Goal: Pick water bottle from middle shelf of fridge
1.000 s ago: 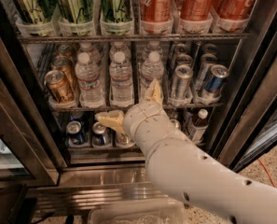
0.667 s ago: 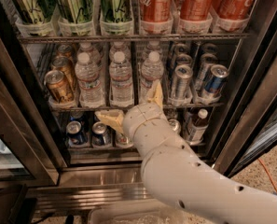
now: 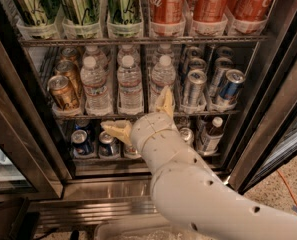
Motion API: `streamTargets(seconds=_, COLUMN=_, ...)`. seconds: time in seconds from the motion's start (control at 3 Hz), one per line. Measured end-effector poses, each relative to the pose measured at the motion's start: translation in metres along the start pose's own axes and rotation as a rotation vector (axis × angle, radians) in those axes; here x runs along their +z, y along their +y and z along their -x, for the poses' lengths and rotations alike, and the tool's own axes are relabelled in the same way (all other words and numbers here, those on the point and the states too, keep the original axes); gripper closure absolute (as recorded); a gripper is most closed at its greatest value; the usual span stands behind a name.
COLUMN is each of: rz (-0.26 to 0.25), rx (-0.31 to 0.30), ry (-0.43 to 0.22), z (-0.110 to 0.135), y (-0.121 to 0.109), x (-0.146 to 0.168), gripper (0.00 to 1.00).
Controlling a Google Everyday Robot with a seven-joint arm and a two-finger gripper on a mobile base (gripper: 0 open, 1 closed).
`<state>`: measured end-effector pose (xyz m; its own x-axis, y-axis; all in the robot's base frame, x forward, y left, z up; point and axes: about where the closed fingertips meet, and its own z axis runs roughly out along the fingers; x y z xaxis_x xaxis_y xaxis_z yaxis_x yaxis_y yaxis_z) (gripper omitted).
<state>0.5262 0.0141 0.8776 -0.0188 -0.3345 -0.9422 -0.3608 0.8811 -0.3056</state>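
Observation:
The fridge [image 3: 18,134] stands open in front of me. Its middle shelf [image 3: 63,115] holds three front water bottles with white caps: left [image 3: 94,84], middle [image 3: 129,81] and right [image 3: 161,74], with more behind them. My gripper [image 3: 136,109] is open wide at the shelf's front edge, just below the middle and right bottles. One beige finger [image 3: 165,101] points up against the right bottle's lower part. The other finger [image 3: 116,130] points left under the shelf. It holds nothing.
Gold cans [image 3: 63,91] stand left of the bottles and silver-blue cans [image 3: 230,86] right of them. Tall green cans [image 3: 80,6] and red cans [image 3: 210,4] fill the rack above. Short cans [image 3: 81,142] and a dark bottle [image 3: 210,134] sit below. The door frame [image 3: 268,114] is at right.
The gripper stays in nearly the same spot, open at the shelf edge. The arm behind it has swung slightly to the left.

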Motion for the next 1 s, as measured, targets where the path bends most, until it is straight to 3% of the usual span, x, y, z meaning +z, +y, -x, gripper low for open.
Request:
streamTargets(seconds=0.33, rz=0.004, rx=-0.030, ry=-0.024, z=-0.0040, y=0.0082, x=0.0036, gripper=0.03)
streamTargets(seconds=1.0, rz=-0.046, rx=-0.027, ry=-0.064, z=-0.0053, y=0.0135, x=0.0132, gripper=0.07)
